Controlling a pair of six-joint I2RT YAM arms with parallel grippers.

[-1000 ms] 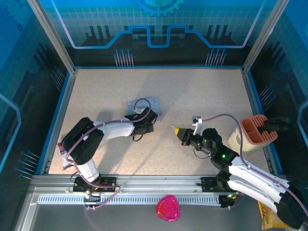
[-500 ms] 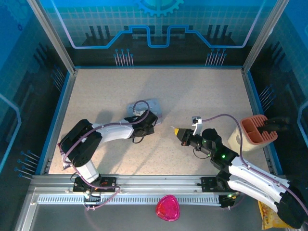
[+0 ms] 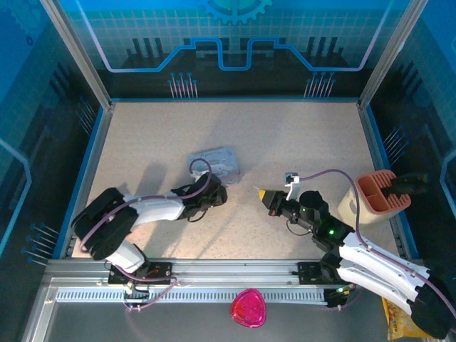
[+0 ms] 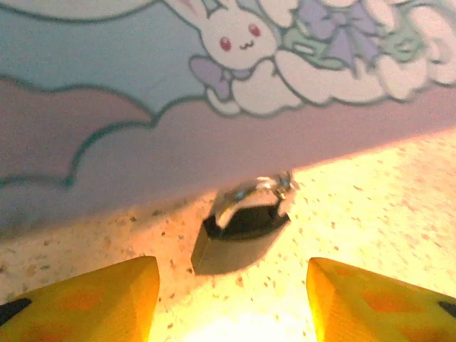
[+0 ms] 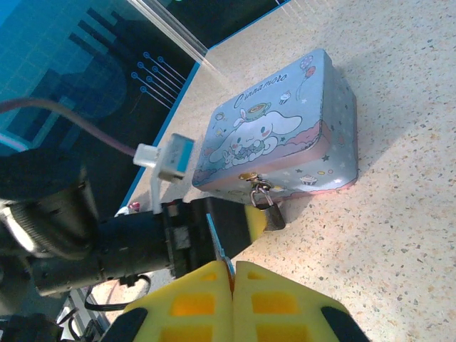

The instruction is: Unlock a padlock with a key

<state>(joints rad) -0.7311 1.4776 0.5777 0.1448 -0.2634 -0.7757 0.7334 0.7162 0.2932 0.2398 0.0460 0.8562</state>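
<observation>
Top view, middle of frame: tin (image 3: 216,162) flat on the speckled table (image 3: 299,135), left gripper (image 3: 217,190) just below it, right gripper (image 3: 263,193) to the right of both, well apart from the tin, pointing left. Left wrist view, centre: padlock (image 4: 242,229), dark body down on the table, silvery shackle up by the edge of the pink-and-blue lid of the tin (image 4: 142,107). Lower corners of that frame: two yellow fingers (image 4: 92,303) of the left gripper (image 4: 231,306), spread wide and gripping nothing, padlock just ahead of the gap and untouched. Right wrist view, bottom centre: right gripper (image 5: 234,274) pressed closed on the key (image 5: 218,246), thin blade sticking up out of the seam between the yellow pads. Above the blade, mid-frame: padlock (image 5: 266,208) hanging at the small gold clasp (image 5: 249,176) on the near wall of the tin (image 5: 278,128), bottom resting on the table. Just left of the padlock: black body of the left gripper, one yellow finger (image 5: 251,222) right behind the lock. Key apart from the padlock, tip short of it. Shackle locked or loose: cannot tell.
</observation>
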